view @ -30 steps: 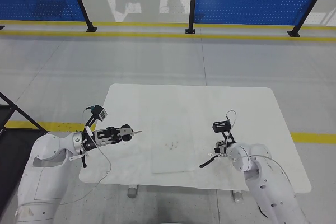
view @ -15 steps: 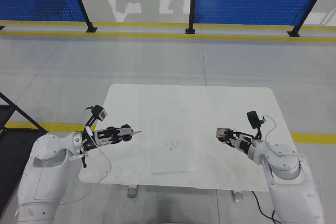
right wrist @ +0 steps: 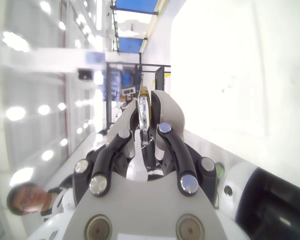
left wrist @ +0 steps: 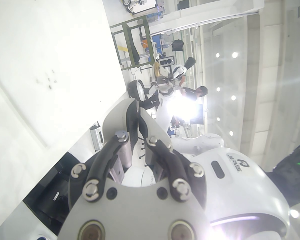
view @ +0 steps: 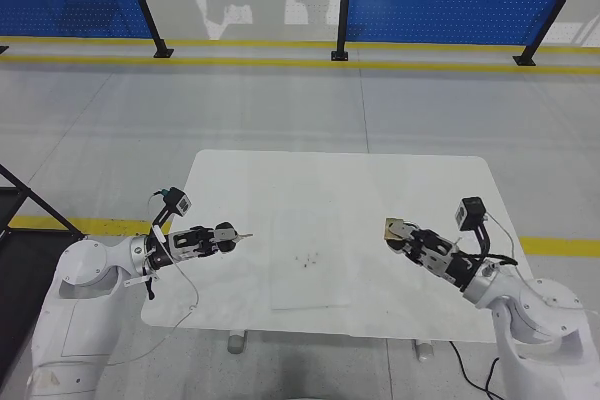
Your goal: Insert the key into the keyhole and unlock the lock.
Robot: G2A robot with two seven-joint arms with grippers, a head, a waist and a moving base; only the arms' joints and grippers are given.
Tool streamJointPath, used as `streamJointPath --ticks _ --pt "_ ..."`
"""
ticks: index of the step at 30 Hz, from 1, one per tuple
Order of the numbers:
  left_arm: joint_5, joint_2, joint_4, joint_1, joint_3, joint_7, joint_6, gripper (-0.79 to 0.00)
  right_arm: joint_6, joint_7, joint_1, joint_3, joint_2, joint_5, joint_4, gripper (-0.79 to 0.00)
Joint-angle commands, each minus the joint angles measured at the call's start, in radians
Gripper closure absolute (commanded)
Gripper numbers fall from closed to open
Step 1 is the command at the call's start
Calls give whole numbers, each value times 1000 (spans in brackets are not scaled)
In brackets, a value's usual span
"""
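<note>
Pinches the key (view: 242, 237) in the left fingers (view: 223, 238), pressed together on it, with the slim silver blade poking out beyond the tips. Seen from the left wrist, those fingers (left wrist: 131, 116) closed almost pad to pad, the gap too narrow to make out the key there.

Clamps the lock (view: 392, 227) in the right fingers (view: 401, 237), with the brass body out past the tips. Seen from the right wrist, the lock (right wrist: 143, 111) squeezed edge-on between both pads, silvery part back toward the wrist, brass edge up at the fingertips (right wrist: 165, 106).

Holds both sets of fingers above the counter (view: 380, 180), tips pointed at each other and well apart, key and lock not touching.

Between the two sets of fingers, down on the counter: a thin pale sheet (view: 310, 285) and a few dark specks (view: 308, 260).
</note>
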Motion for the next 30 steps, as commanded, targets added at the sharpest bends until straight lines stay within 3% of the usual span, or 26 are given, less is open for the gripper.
streamJointPath --ticks 1,14,30 --pt "0 0 0 0 0 0 0 0 -12 21 -3 -2 3 13 3 0" --pt "0 0 0 0 0 0 0 0 -18 -3 -9 -7 2 19 5 0" --pt "0 0 0 0 0 0 0 0 -134 -139 -51 -208 -7 60 -3 0"
